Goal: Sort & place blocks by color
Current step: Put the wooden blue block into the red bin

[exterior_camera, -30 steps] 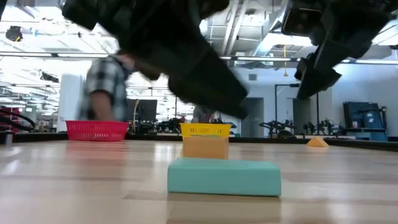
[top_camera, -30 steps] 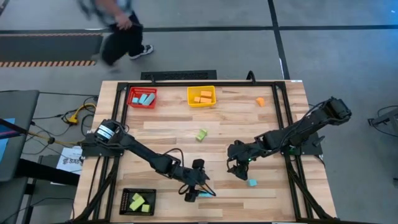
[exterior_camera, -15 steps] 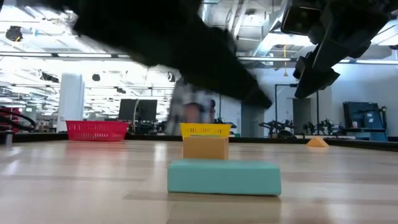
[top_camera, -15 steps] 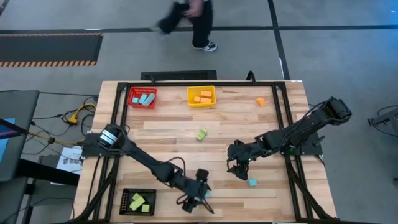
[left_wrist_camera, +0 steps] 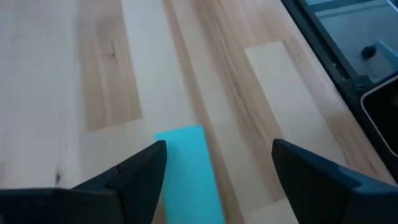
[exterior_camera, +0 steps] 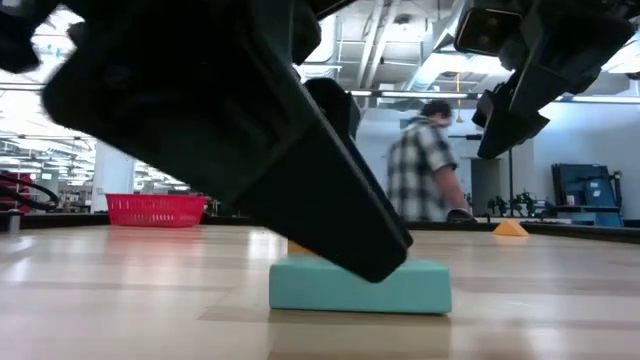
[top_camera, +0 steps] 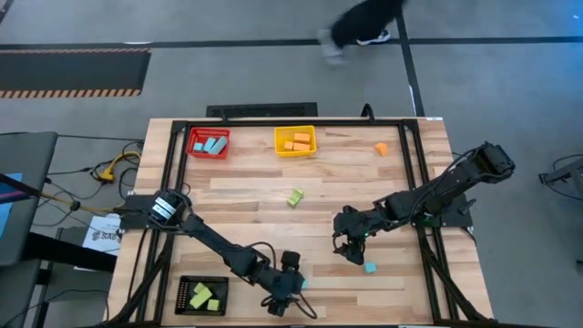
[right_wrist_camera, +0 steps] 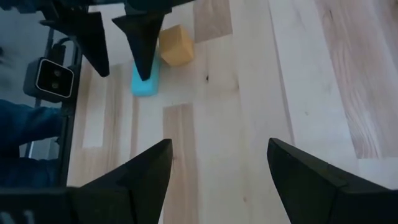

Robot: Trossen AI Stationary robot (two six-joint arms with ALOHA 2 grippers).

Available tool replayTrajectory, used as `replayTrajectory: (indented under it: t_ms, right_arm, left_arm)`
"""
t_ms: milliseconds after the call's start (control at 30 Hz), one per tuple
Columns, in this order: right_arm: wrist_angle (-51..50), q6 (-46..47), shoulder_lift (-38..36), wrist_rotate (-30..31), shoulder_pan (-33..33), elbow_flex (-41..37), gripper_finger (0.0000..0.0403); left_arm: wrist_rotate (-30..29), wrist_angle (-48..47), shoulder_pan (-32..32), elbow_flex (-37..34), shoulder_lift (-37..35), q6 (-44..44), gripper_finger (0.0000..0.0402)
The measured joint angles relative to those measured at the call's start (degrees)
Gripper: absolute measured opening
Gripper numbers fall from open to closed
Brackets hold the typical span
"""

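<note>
A light blue bar (left_wrist_camera: 189, 177) lies flat near the table's front edge (top_camera: 302, 284). My left gripper (left_wrist_camera: 217, 149) hangs low over it, open, slanting down, one finger on each side of the bar. An orange block (right_wrist_camera: 174, 45) sits just behind the bar. My right gripper (right_wrist_camera: 219, 149) is open and has nothing in it. It hovers right of centre (top_camera: 351, 248), beside a small light blue block (top_camera: 369, 268). A green block (top_camera: 295, 197) lies mid-table and an orange block (top_camera: 381, 148) at the far right. My left gripper has one fingertip (left_wrist_camera: 155, 152) right at the bar's long edge (left_wrist_camera: 169, 155). I cannot tell whether it touches the bar. The bar lies flat on the table.
At the far edge, a red bin (top_camera: 209, 142) holds blue blocks and a yellow bin (top_camera: 295, 140) holds orange ones. A black bin (top_camera: 201, 294) with green blocks stands at the near left. A person (exterior_camera: 425, 165) walks behind the table.
My left gripper has gone toward the table's near edge and down, coming low over the light blue bar with its fingers still open. The bar has not moved. A person has walked from left to right behind the table.
</note>
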Motion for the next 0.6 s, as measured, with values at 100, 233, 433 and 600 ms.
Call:
replayTrajectory:
  t_ms: [100,233,433,600]
  right_arm:
    - [0.4,0.0,0.0,0.0,0.0,0.0,0.0281]
    - [0.4,0.0,0.0,0.0,0.0,0.0,0.0281]
    - [0.5,0.0,0.0,0.0,0.0,0.0,0.0281]
    - [0.5,0.0,0.0,0.0,-0.1,0.0,0.0281]
  left_arm:
    - [-0.4,-0.4,0.0,0.0,0.0,0.0,0.0279]
    - [-1.8,-2.3,0.1,0.0,0.0,-1.3,0.0279]
    - [-3.6,-3.9,0.1,0.1,-0.1,-4.4,0.0279]
    - [-2.6,-6.1,0.2,0.2,-0.3,-7.7,0.0279]
